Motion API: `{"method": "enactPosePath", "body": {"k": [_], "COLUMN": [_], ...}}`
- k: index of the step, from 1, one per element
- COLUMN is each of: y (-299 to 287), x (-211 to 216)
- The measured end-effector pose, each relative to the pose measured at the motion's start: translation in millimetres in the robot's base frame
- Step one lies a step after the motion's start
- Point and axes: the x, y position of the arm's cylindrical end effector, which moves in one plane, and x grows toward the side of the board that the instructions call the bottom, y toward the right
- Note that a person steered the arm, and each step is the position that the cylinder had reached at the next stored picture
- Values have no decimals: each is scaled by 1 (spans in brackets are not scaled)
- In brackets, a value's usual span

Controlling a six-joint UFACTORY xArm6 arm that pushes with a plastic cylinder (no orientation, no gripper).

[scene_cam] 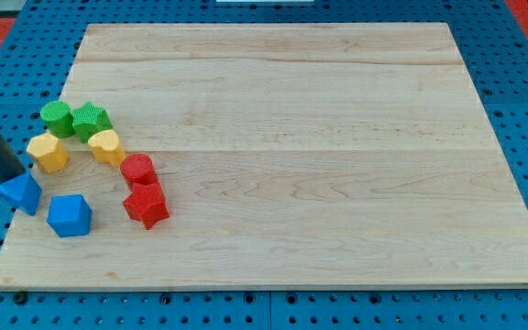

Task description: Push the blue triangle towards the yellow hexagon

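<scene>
**Tip at the blue triangle, push toward the yellow hexagon barely begun**

The blue triangle (20, 192) sits at the left edge of the desk (319, 137), near the view's lower left. My tip (16, 174) rests against its upper side, the dark rod slanting in from the view's upper left; contact looks made, though the exact touch point is hard to tell. There is no claw on this arm, only the rod, so nothing is clasped or held.

Of the two yellow blocks, the one at the left (48, 152) lies just above the triangle and slightly to its right, near but apart; I take it for the yellow hexagon, though its shape is not crisp. The other yellow block (107, 146) lies further right.

By my judgement the gap is not yet closed, and with the tip on the triangle's upper side a push would drive it away from the hexagon; the tip likely needs to come round below.

Outward: a blue block (70, 215), two red blocks (138, 170) (146, 205), and two green blocks (58, 118) (91, 121).

No brands, labels or writing can be read.
</scene>
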Motion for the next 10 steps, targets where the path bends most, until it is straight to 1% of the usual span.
{"method": "enactPosePath", "body": {"k": [1,2,4,5,6,7,10], "y": [1,1,6,9,19,35,32], "x": [43,49,105,87,58,56,33]}}
